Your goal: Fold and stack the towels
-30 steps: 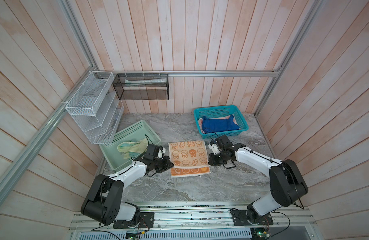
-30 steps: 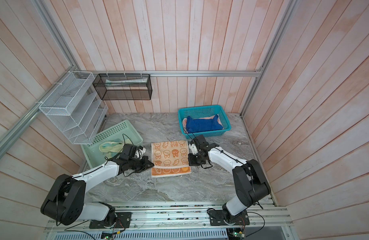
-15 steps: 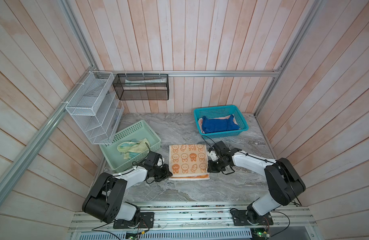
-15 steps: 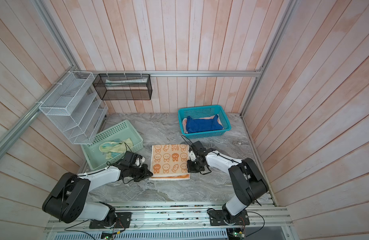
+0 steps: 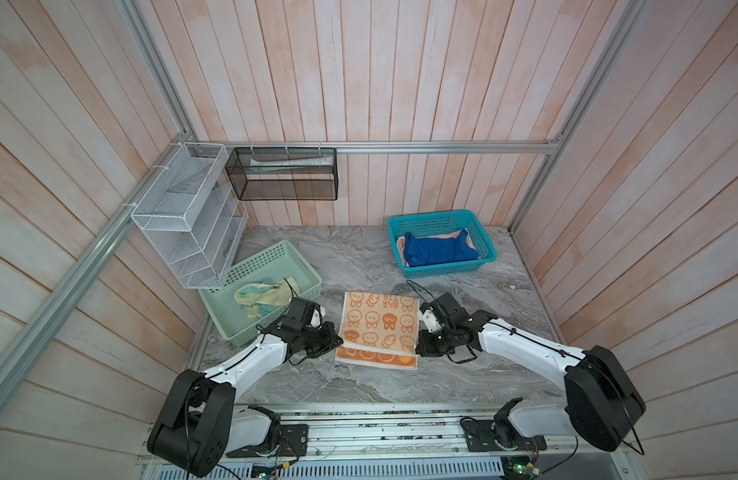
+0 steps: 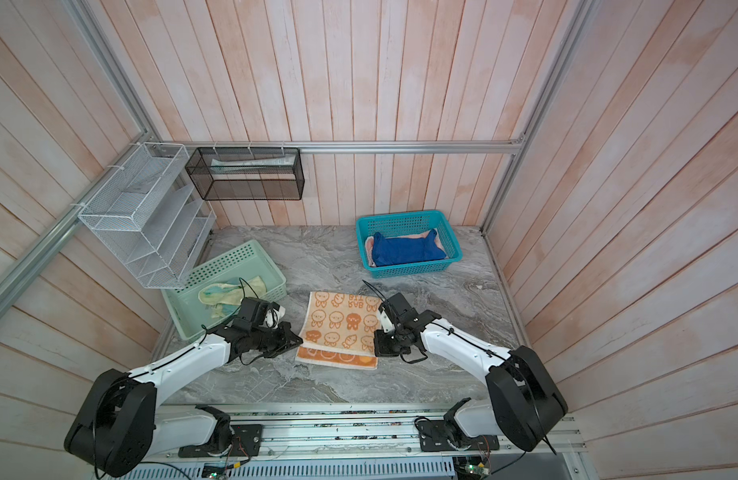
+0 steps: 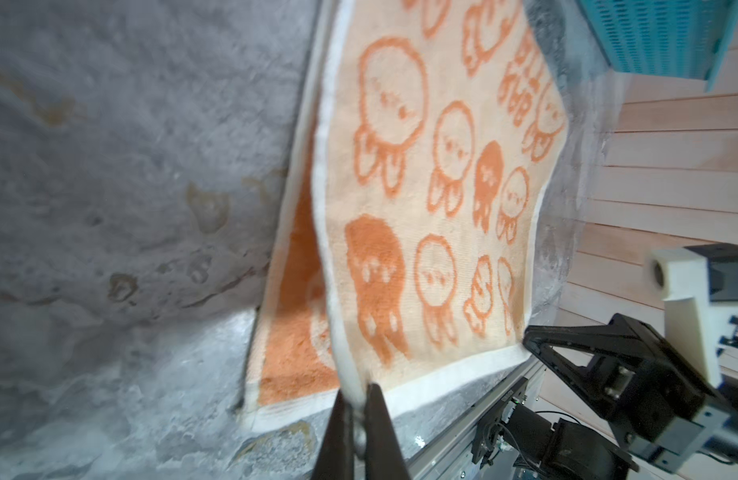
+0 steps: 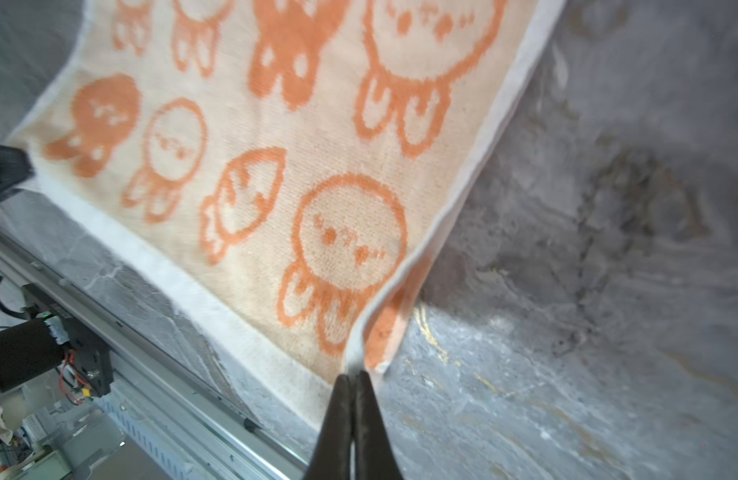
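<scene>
Of the pink towel (image 5: 401,249) only strips show at the edges of the blue towel (image 5: 438,251) lying on it. Both sit crumpled in the teal basket (image 5: 442,271) at 1 o'clock on the table (image 5: 350,253). The yellow towel (image 5: 261,295) is bunched in the mint basket (image 5: 271,257) at 9 o'clock, its near end behind the left wrist. The orange towel (image 5: 377,328) lies mid-table toward 6 o'clock, doubled over. Its cream layer with figures covers the lower layer except for an orange band along the 6 o'clock edge. In both top views the fingertips are lost under the dark wrists. Both wrist views are blurred and cut the fingers off low down.

There are four towels, two baskets, two arms and two wall racks, a white rack (image 5: 184,220) and a black rack (image 5: 284,174).

Doubled, the orange towel is nearly square, so its long axis is hard to tell. Its sides run 12 to 6 and the band 9 to 3, with lettering at the 12 o'clock edge.

The left gripper (image 7: 357,390) pinches the top layer's white hem at the towel's 8 o'clock corner. The right gripper (image 8: 352,375), fingers pressed together, pinches the hem at the 4 o'clock corner. Both corners are raised off the lower layer.
</scene>
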### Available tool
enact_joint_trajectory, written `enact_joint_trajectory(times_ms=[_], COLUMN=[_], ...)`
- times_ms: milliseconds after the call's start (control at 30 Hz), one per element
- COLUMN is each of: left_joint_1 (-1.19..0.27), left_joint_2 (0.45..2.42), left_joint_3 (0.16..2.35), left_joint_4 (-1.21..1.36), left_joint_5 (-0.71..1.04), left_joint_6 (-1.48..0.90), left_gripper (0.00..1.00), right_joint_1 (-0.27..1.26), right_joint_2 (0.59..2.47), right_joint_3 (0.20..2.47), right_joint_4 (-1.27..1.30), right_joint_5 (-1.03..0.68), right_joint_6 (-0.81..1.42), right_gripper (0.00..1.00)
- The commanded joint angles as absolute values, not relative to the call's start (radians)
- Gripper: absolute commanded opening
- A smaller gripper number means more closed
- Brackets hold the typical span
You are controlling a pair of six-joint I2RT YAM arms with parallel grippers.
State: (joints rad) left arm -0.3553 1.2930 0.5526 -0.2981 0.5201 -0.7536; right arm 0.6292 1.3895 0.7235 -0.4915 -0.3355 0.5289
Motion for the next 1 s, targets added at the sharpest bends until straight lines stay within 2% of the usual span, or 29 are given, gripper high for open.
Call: enact_joint_trajectory(times_ms=[0,67,100,200,300,500,667,967], left_joint_1=[-0.35,-0.339,-0.334,-0.328,-0.328,-0.358,-0.37,-0.391], left_joint_2=[1.316,1.32,1.318,1.305,1.298,1.332,1.334,1.348], left_joint_3=[0.497,0.492,0.494,0.53,0.576,0.609,0.585,0.54], left_joint_4=[-0.291,-0.305,-0.313,-0.347,-0.379,-0.381,-0.373,-0.303], left_joint_5=[0.484,0.463,0.457,0.423,0.395,0.423,0.45,0.512], left_joint_6=[-0.761,-0.756,-0.753,-0.733,-0.709,-0.704,-0.724,-0.77], left_gripper=[0.17,0.29,0.32,0.33,0.34,0.34,0.37,0.38], right_joint_1=[0.648,0.662,0.664,0.663,0.663,0.663,0.663,0.664], right_joint_2=[1.428,1.429,1.426,1.405,1.405,1.447,1.449,1.473], right_joint_3=[0.712,0.729,0.734,0.742,0.754,0.732,0.732,0.748], right_joint_4=[-0.465,-0.472,-0.475,-0.491,-0.497,-0.456,-0.453,-0.458], right_joint_5=[-0.353,-0.367,-0.376,-0.368,-0.349,-0.369,-0.351,-0.347], right_joint_6=[0.56,0.552,0.55,0.549,0.548,0.567,0.565,0.548], right_gripper=[0.04,0.22,0.25,0.3,0.31,0.24,0.12,0.03])
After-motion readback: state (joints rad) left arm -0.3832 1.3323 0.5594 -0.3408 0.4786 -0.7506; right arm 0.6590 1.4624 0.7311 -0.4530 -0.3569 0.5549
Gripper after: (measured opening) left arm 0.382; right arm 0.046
